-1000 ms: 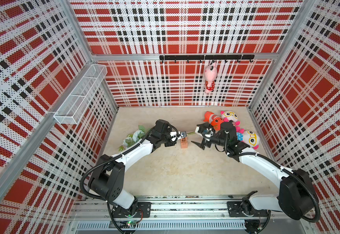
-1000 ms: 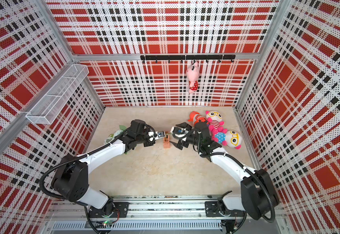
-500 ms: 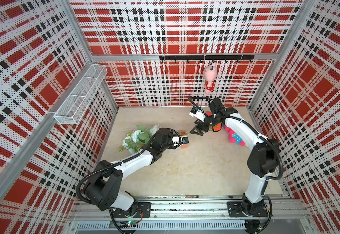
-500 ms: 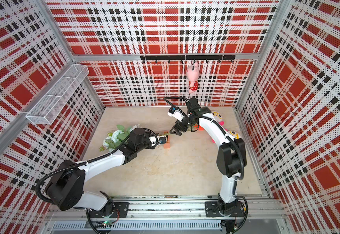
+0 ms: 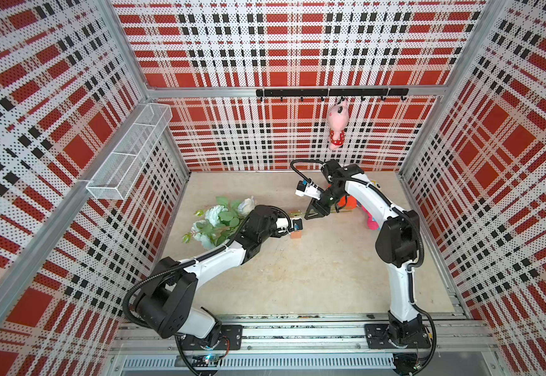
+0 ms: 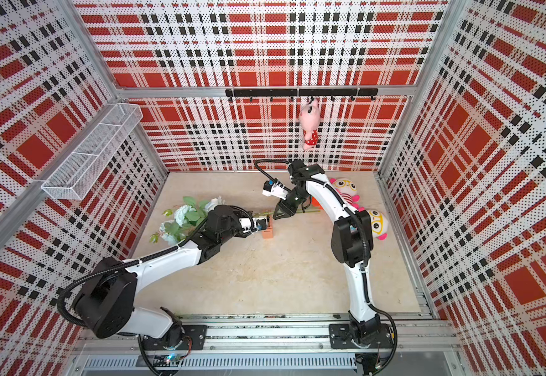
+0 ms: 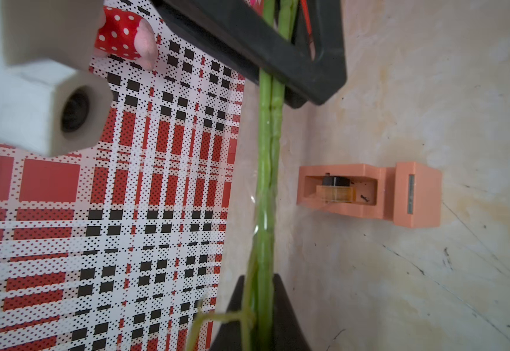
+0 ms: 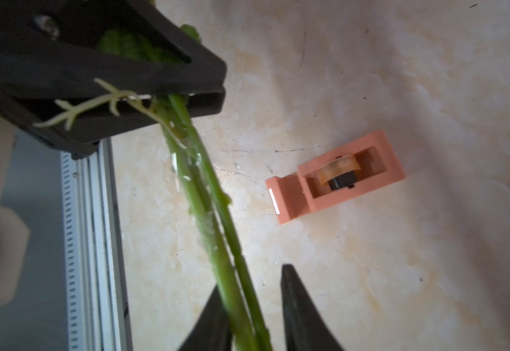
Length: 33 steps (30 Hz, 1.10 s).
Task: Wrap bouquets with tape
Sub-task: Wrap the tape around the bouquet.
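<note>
Left gripper [image 8: 208,97]: jaws clenched on the bouquet [image 5: 219,221] stems [image 7: 265,152]. The blooms lie near the worktop's [image 5: 297,276] left edge and the stems run toward its centre.

Right gripper [image 8: 250,279]: a second ago its jaws were spread wide. The arm now reaches in from the far edge and the jaws have narrowed around the stem ends, with one side not yet touching.

A clear film glints on the stems between the grippers, probably tape. The tape dispenser [image 7: 369,194] stands on the worktop just beside the stems, untouched.

Judgement: a second hold is forming, so the stems can be turned for further wrapping.
</note>
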### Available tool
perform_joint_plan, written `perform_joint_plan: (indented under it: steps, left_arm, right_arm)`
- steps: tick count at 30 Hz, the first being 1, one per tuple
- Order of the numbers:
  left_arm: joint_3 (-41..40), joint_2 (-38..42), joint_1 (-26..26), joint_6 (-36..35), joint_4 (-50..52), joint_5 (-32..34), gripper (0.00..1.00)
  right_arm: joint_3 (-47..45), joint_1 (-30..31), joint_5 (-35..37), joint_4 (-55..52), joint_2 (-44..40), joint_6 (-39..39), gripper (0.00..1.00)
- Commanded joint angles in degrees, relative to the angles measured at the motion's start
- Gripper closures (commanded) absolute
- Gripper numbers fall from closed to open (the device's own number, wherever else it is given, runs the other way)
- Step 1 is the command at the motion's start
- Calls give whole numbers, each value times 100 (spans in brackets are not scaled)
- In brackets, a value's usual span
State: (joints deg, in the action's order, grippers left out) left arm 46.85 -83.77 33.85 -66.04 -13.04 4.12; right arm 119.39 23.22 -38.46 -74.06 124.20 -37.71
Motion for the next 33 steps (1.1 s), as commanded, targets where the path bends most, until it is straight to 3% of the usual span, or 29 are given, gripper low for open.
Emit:
perform_joint_plan:
  steps: [1,3,8,13,20,24,30,33]
  left_arm:
    - [141,109,131,17,-551,-302,100]
    - [166,117,123,173,-604,-326,100]
    - [57,275,-53,733,-853,-557,70]
    - [-214,798,-480,1326,-1051,-1320,52]
    - [-825,1896,-1606,2309,-1698,-3109,45]
    - [-897,2138,-2363,2937,-2075,-3865,38]
    - [22,1530,-2423,2496,-338,-4726,28]
    - [464,1122,-2060,1561,1043,-4678,26]
  right_arm:
    - [82,25,278,55,194,-96,87]
    - [-133,26,442,455,75,-77,100]
    - [-916,187,624,1614,-438,-480,100]
    - [-1773,270,490,2579,-1030,-993,100]
    - [-2355,269,210,3264,-1366,-1466,100]
    - [-3171,278,556,4571,-1796,-1437,100]
    - [-5404,319,901,8073,-2904,-1809,100]
    - [-6399,341,750,9493,-3307,-2098,100]
